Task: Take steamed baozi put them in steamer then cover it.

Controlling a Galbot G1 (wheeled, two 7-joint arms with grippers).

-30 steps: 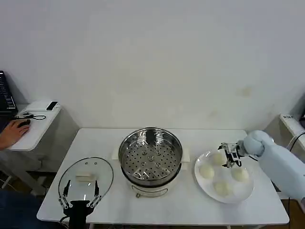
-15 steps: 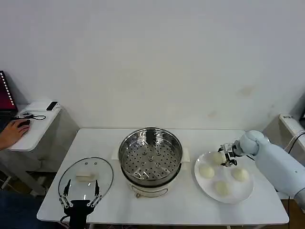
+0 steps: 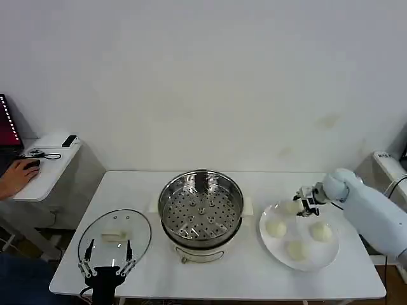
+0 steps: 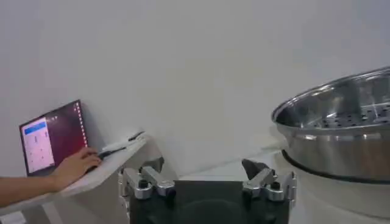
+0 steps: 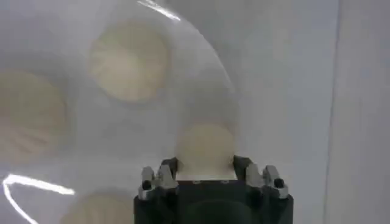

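The steamer (image 3: 201, 213) stands mid-table, its perforated tray bare; its steel wall (image 4: 341, 131) also fills the side of the left wrist view. The glass cover (image 3: 114, 234) lies flat to its left. On the white plate (image 3: 327, 254) sit three baozi (image 3: 275, 227) (image 3: 320, 232) (image 3: 296, 249). My right gripper (image 3: 306, 204) is at the plate's far edge, shut on another baozi (image 3: 292, 207); in the wrist view its fingers (image 5: 168, 173) press both sides of that bun (image 5: 206, 146). My left gripper (image 3: 107, 264) hangs open at the table's front edge by the cover (image 4: 204, 176).
A small side table (image 3: 44, 168) stands left of the main table, with a person's hand (image 3: 19, 173) on a mouse and a laptop (image 4: 52, 137). Bare tabletop lies between the steamer and the plate and along the front edge.
My right gripper closed round the far baozi, where it already was. The left arm, cover and steamer have not moved.
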